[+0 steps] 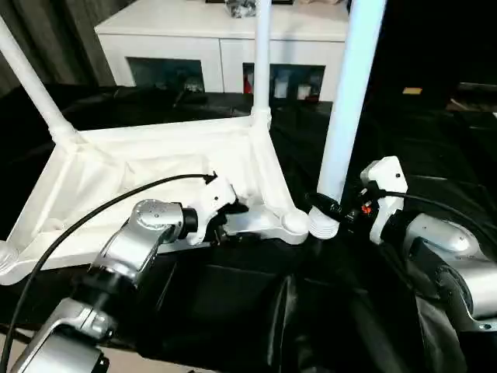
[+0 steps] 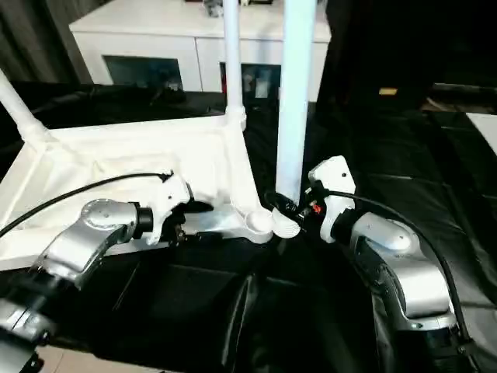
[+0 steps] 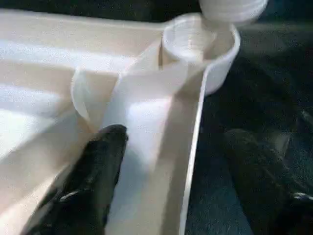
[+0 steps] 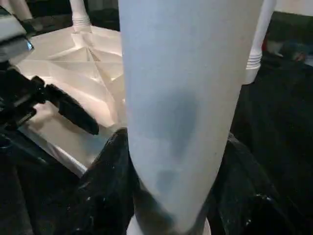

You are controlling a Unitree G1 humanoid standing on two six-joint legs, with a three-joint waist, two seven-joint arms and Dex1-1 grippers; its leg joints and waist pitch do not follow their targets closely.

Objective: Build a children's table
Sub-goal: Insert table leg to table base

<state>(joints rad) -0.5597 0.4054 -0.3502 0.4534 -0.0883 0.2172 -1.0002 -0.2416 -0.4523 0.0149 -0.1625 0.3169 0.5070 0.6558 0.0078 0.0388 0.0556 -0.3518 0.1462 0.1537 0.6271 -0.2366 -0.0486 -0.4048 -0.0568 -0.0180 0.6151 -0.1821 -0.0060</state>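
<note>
A white tabletop (image 1: 147,167) lies upside down on a black cloth (image 1: 233,311), ribbed underside facing up. Three legs stand already fitted in corner sockets: one (image 1: 262,54) at the far corner on the right side, rising upright, one (image 1: 31,78) at the far left corner, which appears to lean outward toward the left, and one at the near left corner.

The right gripper (image 1: 335,208) is clamped around the lower end of a fourth leg (image 1: 353,93), one black finger (image 4: 105,186) on each side of it. This leg stands nearly upright with its threaded end (image 1: 324,225) just beside the open socket (image 1: 293,223) at the near right corner of the tabletop, seeming to touch its outer edge rather than sitting in it. In the left wrist view the threaded tip (image 3: 234,7) hovers at the rim of the round socket (image 3: 195,44).

The left gripper (image 1: 227,221) is at the tabletop's near edge, close to the same corner. Its fingers are spread apart and straddle the thin rim (image 3: 191,161): one finger (image 3: 88,181) rests inside on the ribbed surface, the other (image 3: 259,171) sits outside over the cloth. They do not press the rim between them.

Behind the cloth stands a white cabinet (image 1: 217,39) with glass-fronted compartments.
</note>
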